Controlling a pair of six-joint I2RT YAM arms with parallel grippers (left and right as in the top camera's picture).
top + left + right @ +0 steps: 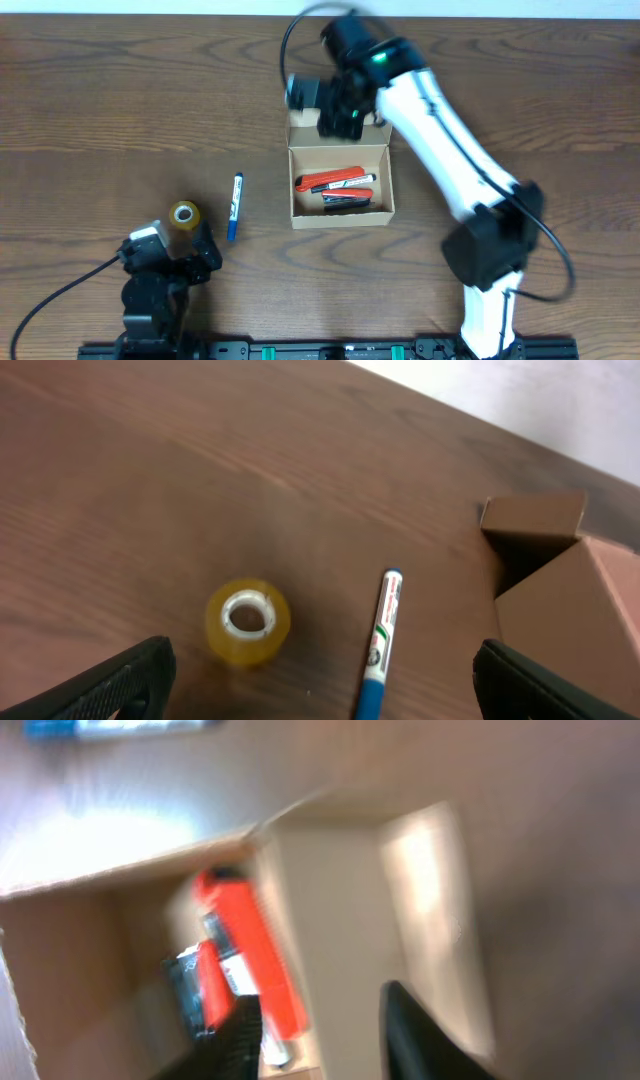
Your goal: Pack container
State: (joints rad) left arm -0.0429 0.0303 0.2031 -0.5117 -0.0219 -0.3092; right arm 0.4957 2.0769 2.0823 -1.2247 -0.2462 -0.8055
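The container [340, 216] is an open tan cardboard box in the middle of the table. Red tools, a white marker and a dark item lie inside it. Its flap lid [303, 130] stands at the far side. My right gripper [340, 118] hovers over the box's far edge by the flap, jaws apart. The blurred right wrist view shows the jaws [320, 1040] over the box's inner wall [330, 900], beside the red tools [245, 940]. My left gripper [195, 245] is open and empty at the front left. Its wrist view shows the jaws [320, 690] and the box [590, 600].
A blue-capped marker [235, 205] lies left of the box and shows in the left wrist view [382, 630]. A yellow tape roll [184, 213] sits just ahead of my left gripper, also in the left wrist view [248, 620]. The right arm reaches across the table's right side.
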